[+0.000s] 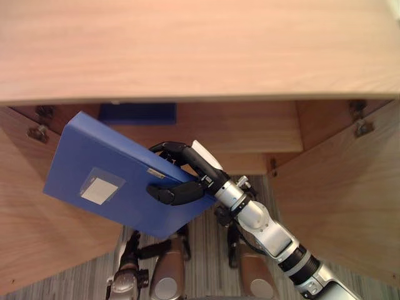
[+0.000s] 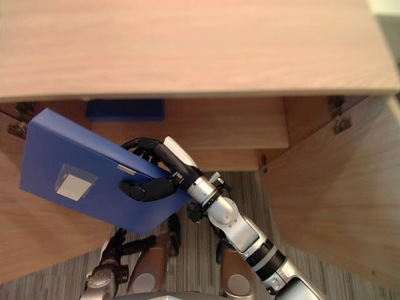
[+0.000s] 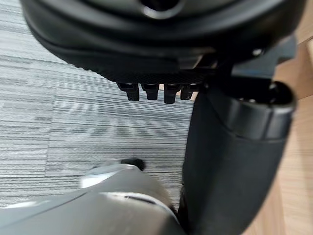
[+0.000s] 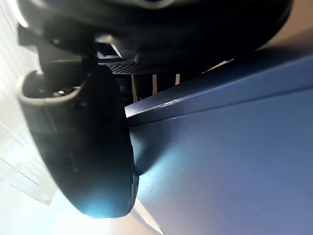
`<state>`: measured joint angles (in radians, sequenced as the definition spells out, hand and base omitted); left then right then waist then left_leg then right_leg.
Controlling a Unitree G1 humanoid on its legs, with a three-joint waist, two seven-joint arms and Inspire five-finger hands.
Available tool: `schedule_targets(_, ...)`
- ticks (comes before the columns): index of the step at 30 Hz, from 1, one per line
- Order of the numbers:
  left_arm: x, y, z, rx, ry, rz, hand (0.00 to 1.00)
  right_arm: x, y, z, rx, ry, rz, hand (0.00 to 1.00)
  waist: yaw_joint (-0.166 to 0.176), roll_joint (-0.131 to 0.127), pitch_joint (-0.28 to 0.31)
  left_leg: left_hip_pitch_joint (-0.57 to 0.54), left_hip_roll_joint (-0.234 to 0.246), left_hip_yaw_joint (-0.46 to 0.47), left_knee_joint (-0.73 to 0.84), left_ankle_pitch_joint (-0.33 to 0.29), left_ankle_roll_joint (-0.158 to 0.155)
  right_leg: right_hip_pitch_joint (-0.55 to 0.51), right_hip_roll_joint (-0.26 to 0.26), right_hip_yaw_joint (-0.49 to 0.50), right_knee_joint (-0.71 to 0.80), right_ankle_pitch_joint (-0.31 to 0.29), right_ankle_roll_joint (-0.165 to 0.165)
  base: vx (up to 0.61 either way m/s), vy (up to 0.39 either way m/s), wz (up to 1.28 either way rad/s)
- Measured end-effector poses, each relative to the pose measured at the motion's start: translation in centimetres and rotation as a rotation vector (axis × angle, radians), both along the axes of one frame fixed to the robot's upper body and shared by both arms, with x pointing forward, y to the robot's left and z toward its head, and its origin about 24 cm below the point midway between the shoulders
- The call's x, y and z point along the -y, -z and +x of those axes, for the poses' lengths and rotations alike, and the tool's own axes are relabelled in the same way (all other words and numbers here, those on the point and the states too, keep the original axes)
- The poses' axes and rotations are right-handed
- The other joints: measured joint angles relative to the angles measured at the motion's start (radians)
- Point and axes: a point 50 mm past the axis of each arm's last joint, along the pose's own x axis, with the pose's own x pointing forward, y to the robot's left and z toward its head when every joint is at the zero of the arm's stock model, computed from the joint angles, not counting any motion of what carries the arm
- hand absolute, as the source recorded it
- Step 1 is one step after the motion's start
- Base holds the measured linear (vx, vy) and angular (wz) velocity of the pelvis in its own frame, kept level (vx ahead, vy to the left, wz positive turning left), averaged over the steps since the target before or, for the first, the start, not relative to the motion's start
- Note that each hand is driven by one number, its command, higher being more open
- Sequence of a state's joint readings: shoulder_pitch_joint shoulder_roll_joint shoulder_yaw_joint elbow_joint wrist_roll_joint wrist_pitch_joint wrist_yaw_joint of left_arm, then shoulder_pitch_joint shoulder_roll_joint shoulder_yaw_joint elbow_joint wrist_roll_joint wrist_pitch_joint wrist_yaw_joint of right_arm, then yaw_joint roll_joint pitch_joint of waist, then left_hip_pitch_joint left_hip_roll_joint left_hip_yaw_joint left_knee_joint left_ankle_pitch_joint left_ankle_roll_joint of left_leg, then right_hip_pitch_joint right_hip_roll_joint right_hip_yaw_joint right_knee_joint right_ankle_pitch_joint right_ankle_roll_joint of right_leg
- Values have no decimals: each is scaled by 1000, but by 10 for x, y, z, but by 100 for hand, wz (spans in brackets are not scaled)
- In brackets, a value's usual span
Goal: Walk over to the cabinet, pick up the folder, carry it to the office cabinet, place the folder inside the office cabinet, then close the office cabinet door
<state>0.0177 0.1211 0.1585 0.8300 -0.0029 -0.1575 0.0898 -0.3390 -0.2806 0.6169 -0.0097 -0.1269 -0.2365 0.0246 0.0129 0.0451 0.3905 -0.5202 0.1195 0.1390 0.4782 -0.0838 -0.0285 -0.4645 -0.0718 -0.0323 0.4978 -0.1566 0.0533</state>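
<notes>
Under the pale wooden cabinet top (image 1: 200, 50), the left door (image 1: 37, 250) and right door (image 1: 337, 206) stood wide over striped grey carpet (image 3: 49, 122). Through the head cameras I saw the right hand (image 1: 194, 165) clamped on the blue folder (image 1: 81, 150), fingers curled over its edge. The folder hung tilted before the opening, its upper corner near the left door, with open room toward the right door. A dark blue item (image 1: 137, 112) lay inside. My right wrist camera added the thumb (image 4: 88, 147) pressed against the cover. The left hand (image 1: 128, 275) hung low; its fingers were open.
</notes>
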Motion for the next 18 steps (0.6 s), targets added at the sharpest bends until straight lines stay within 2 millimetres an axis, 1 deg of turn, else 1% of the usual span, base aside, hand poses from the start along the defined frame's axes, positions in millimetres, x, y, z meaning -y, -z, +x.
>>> schedule_targets(2, 3, -9, 17, 64, 4, -6, 100, 0, -2, 6, 19, 17, -23, 0, 1, 13, 40, -88, 11, 3, 87, -24, 5, -99, -2, 18, 92, -22, 5, -172, 29, -18)
schedule_targets(3, 4, -12, 21, 81, 4, -4, 100, 0, -2, 7, 18, 23, -22, 0, 1, 16, 45, -120, 13, 4, 115, -32, 6, -133, -3, 22, 123, -30, 6, -161, 8, -14)
schedule_targets(4, 6, -19, 31, 126, 2, 0, 100, 1, -3, 11, 6, 37, -9, 0, 2, 18, 46, -191, 20, 6, 171, -48, 9, -208, -3, 30, 186, -48, 9, -182, 4, -6)
schedule_targets(5, 8, -26, 40, 163, 1, 1, 100, 4, -7, 16, -13, 61, 30, 0, 2, 20, 48, -259, 26, 4, 220, -59, 11, -277, -4, 30, 238, -67, 17, -133, 2, -2)
schedule_targets(6, 9, -29, 45, 182, -5, -2, 100, 7, -10, 20, -18, 77, 52, 0, 2, 22, 54, -288, 28, 0, 244, -63, 12, -304, -4, 28, 262, -72, 15, -114, -7, 5)
schedule_targets(7, 7, -39, 55, 229, -11, -8, 100, 15, -17, 30, -46, 116, 125, 0, 10, 25, 66, -343, 34, -7, 293, -74, 13, -358, -4, 26, 314, -84, 11, -86, -9, 5)
schedule_targets(8, 8, -44, 62, 254, -12, -8, 100, 23, -23, 38, -62, 160, 192, 0, 21, 26, 71, -384, 37, -10, 327, -81, 13, -400, -5, 27, 354, -96, 8, -130, -34, 10)
schedule_targets(9, 10, -53, 70, 300, -18, -15, 100, 36, -35, 48, -74, 221, 305, 0, 29, 28, 73, -438, 36, -17, 361, -84, 14, -454, -10, 24, 396, -111, 13, -102, -41, 12)
schedule_targets(10, 10, -55, 73, 315, -26, -21, 100, 41, -42, 54, -76, 248, 360, 0, 31, 27, 76, -461, 36, -20, 373, -84, 14, -477, -12, 24, 413, -115, 11, -95, -52, 17)
schedule_targets(12, 11, -73, 84, 397, -27, -23, 100, 66, -74, 71, -56, 344, 597, 0, 49, 27, 93, -531, 36, -27, 417, -85, 15, -548, -19, 23, 472, -126, 4, -70, -63, 14)
schedule_targets(13, 14, -81, 86, 430, -23, -30, 100, 76, -87, 76, -49, 370, 696, 0, 56, 27, 93, -556, 35, -30, 432, -85, 15, -572, -21, 22, 490, -130, 3, -59, -60, 10)
schedule_targets(14, 17, -85, 86, 451, -20, -37, 100, 83, -95, 78, -43, 385, 751, 0, 59, 28, 94, -568, 34, -32, 441, -86, 16, -583, -23, 21, 501, -131, 0, -33, -48, 12)
schedule_targets(15, 24, -91, 85, 489, -9, -54, 100, 95, -109, 84, -41, 412, 865, 0, 60, 29, 97, -585, 32, -39, 456, -88, 15, -598, -28, 16, 518, -137, -2, -33, -52, 12)
schedule_targets(16, 30, -93, 84, 511, 1, -78, 100, 105, -121, 90, -36, 445, 953, 0, 62, 30, 97, -594, 31, -43, 466, -91, 15, -604, -30, 13, 529, -142, -3, -32, -51, 12)
schedule_targets(17, 33, -94, 84, 517, 5, -89, 100, 109, -127, 93, -33, 455, 996, 0, 65, 30, 97, -597, 29, -44, 468, -91, 14, -607, -31, 12, 534, -145, -3, -20, -37, 10)
schedule_targets(18, 37, -95, 84, 530, 3, -99, 100, 118, -138, 98, -35, 467, 1090, 0, 68, 30, 97, -604, 26, -47, 468, -91, 14, -613, -34, 9, 537, -150, -2, -18, -42, 8)
